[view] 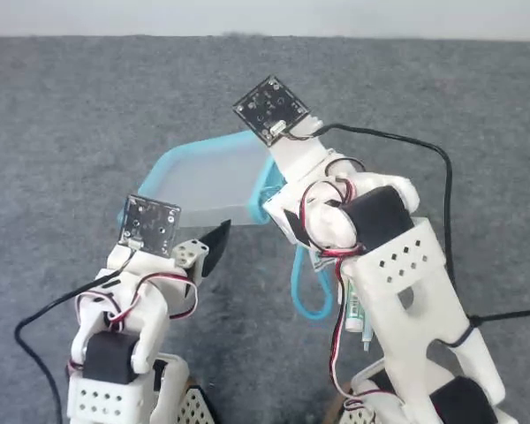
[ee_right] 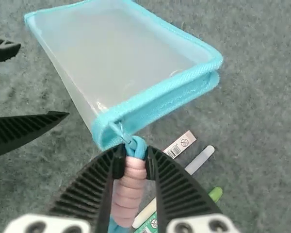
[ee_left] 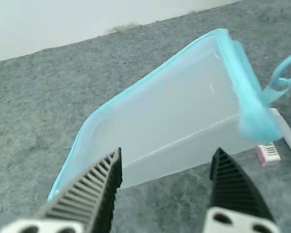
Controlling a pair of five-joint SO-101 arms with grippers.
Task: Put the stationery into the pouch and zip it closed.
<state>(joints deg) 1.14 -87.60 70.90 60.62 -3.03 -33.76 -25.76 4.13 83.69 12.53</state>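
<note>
The clear, blue-edged pouch (ee_right: 126,63) was held up at its zipper end over the grey counter (view: 71,106), apparently zipped, with the stationery (ee_right: 196,160) outside, just beside it. The right gripper (ee_right: 134,151) pinched the pink-wrapped zip pull (ee_right: 128,184) in its fingers. The left gripper (ee_left: 167,155) held its fingers wide at the pouch's other end. The likely next move was to brace the pouch and draw the zip open.

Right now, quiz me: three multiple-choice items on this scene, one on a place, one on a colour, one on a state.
1. Relative to the pouch, the stationery lies: A) inside it; B) outside, beside it; C) on top of it.
2. The pouch's trim is: A) light blue; B) red; C) yellow.
3. The left tool is: A) shut on a pen; B) shut on the pouch; C) open.
B: the pieces lie outside, by its zipper end. A: the edging is light blue. C: its fingers stand apart, holding nothing.
</note>
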